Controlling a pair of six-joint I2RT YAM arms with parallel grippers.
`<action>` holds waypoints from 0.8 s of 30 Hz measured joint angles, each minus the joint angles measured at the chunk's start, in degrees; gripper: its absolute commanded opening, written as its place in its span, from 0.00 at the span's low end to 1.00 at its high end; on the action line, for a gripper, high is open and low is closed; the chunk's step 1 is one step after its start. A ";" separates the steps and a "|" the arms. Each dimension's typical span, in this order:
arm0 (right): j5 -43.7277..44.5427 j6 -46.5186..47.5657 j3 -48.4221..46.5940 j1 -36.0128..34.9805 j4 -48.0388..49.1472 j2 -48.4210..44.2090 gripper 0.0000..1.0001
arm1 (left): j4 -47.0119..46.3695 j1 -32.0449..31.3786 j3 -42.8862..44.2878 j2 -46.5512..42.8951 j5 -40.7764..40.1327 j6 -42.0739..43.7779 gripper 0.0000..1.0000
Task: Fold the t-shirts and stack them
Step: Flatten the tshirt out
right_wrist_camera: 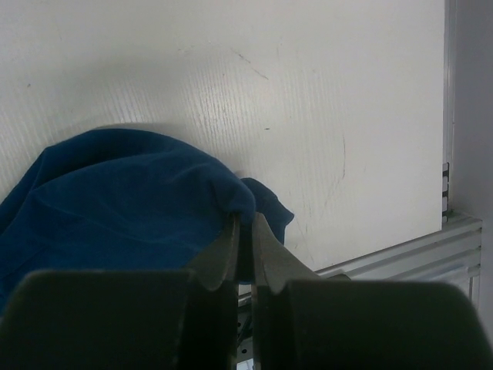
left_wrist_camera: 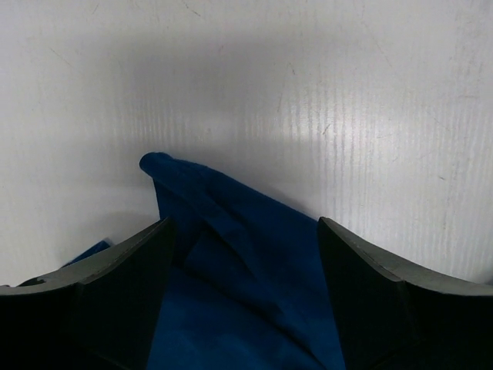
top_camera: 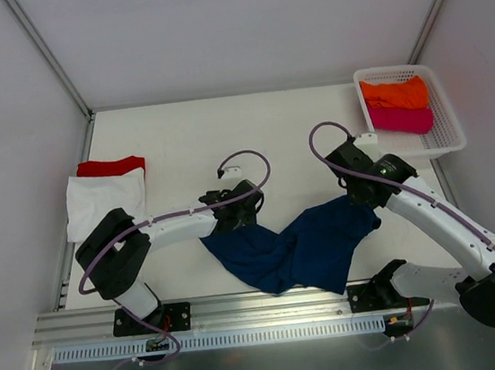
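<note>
The white table carries the navy t-shirt, bunched near the front edge between my two arms. My right tool is pressed together on a fold at the shirt's right edge. My left tool stands spread over the left corner, gripping nothing. To do this well, I judge I should close the left on a single layer at that corner. Then I should draw both apart evenly until the cloth lies flat. Count: one table, one basket, five t-shirts and two tools. The t-shirts are the navy, a white one with a red one showing beyond it at the left, and orange and magenta in the basket.
</note>
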State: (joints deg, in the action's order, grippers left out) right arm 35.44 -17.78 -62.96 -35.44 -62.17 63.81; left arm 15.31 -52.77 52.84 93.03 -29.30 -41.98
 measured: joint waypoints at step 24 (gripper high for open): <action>0.33 0.50 0.94 0.00 0.74 0.94 0.02 | 4.94 0.00 4.92 6.91 -7.34 -0.92 0.00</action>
State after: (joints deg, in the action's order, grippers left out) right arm 35.77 -17.28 -62.02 -35.44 -61.43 64.75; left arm 20.25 -52.77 57.76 99.94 -36.64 -42.89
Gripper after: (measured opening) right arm 0.056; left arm 0.019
